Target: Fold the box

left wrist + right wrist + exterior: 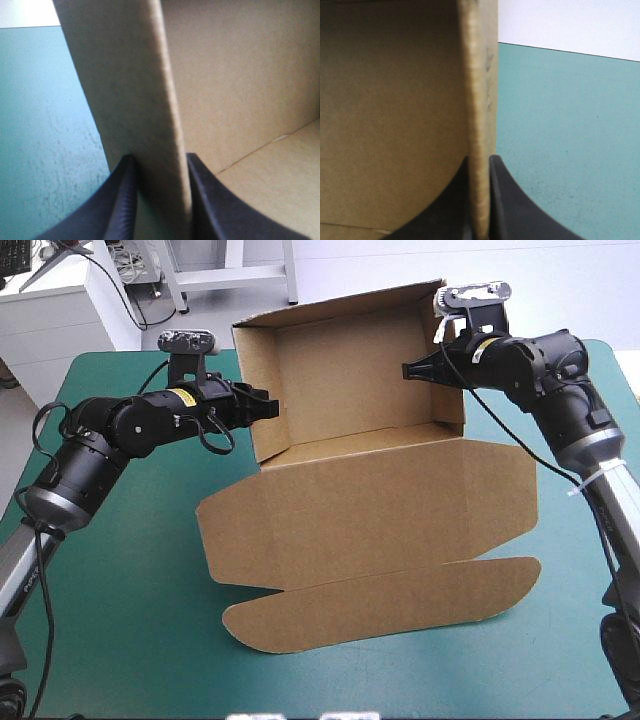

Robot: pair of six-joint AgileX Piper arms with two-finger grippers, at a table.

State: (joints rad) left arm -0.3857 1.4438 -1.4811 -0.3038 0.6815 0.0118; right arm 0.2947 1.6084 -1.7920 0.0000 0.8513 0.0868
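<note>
The brown box [350,390] is held up above the teal-green table as an open tray with its walls raised. Its lid [370,510] extends toward the near edge, ending in a rounded flap [385,605]. My left gripper [268,408] is closing on the box's left wall [135,90], one black finger on each side. My right gripper [408,370] is shut on the right wall [480,100], pinched between its fingers. The tray's inside [240,75] shows beside each of these walls.
Bare teal-green cover [120,580] lies to the left of and in front of the lid. More cover [570,620] shows at the right. White furniture [60,310] stands beyond the table's far left corner.
</note>
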